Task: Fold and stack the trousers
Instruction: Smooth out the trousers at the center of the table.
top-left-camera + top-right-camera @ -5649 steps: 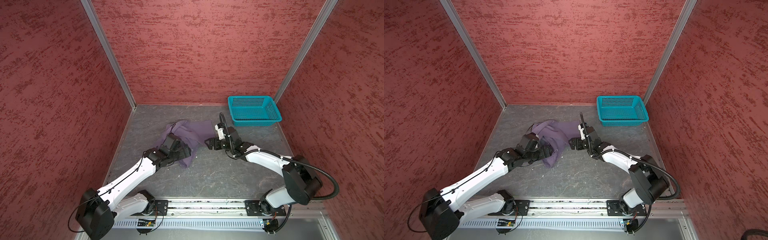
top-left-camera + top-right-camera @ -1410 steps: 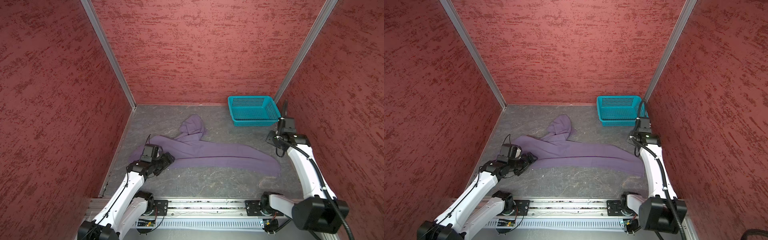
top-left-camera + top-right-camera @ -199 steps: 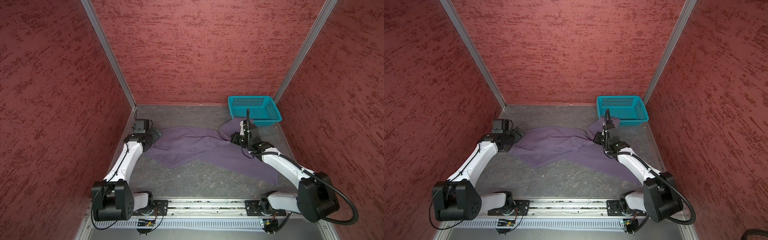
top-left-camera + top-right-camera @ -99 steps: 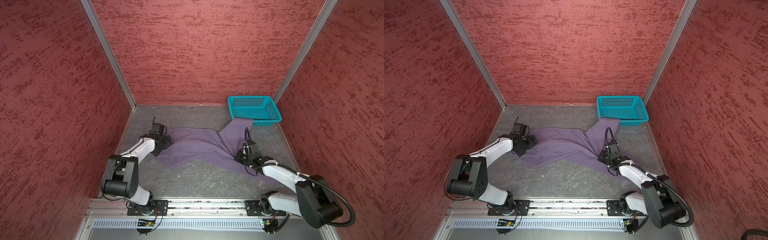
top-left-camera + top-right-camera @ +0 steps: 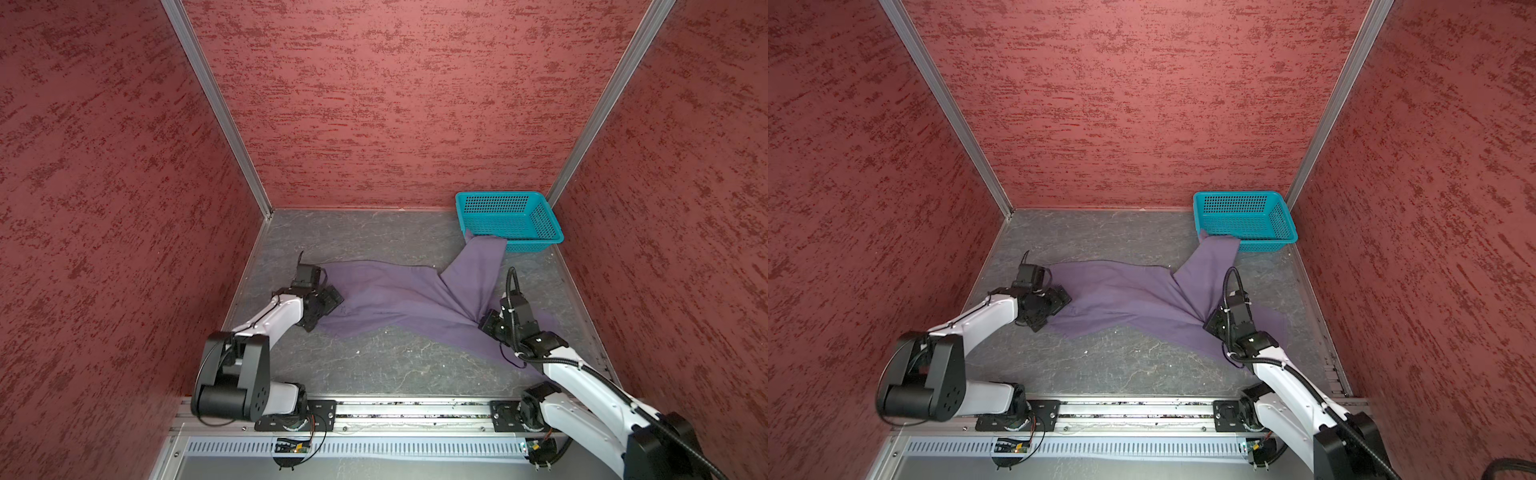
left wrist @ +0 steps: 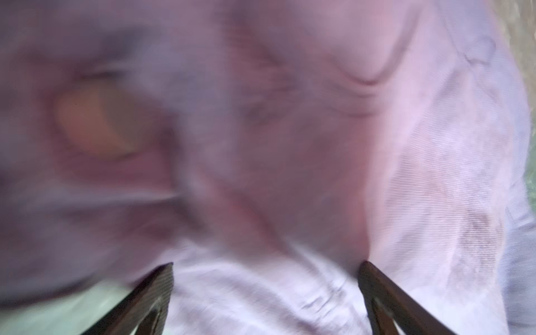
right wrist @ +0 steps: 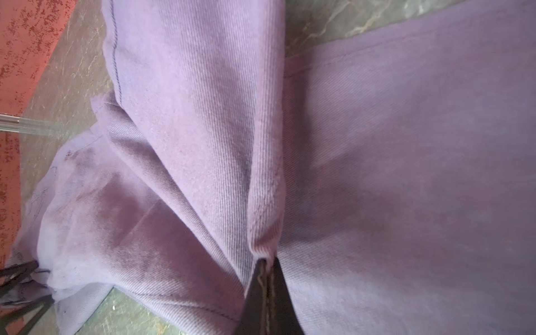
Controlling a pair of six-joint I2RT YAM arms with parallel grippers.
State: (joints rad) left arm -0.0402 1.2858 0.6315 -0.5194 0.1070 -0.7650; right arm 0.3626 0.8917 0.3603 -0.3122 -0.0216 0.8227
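The lavender trousers (image 5: 395,297) (image 5: 1121,297) lie spread on the grey floor. One leg (image 5: 482,262) runs back to the teal basket, and its hem rests against the basket's front wall. My left gripper (image 5: 332,301) (image 5: 1061,305) is open at the cloth's left edge. In the left wrist view its fingers (image 6: 158,290) stand wide apart with blurred cloth (image 6: 261,290) between them. My right gripper (image 5: 484,324) (image 5: 1209,323) is shut on a raised fold of the trousers where the legs meet. The right wrist view shows its tips (image 7: 266,262) pinching that ridge (image 7: 265,203).
The teal perforated basket (image 5: 536,243) (image 5: 1268,245) stands in the back right corner. Red walls close in the floor on three sides. A metal rail (image 5: 395,409) carrying both arm bases runs along the front edge.
My right gripper has dragged its fold of cloth away from the basket toward the front, stretching one leg out. My left gripper has come down to the trousers' left edge.
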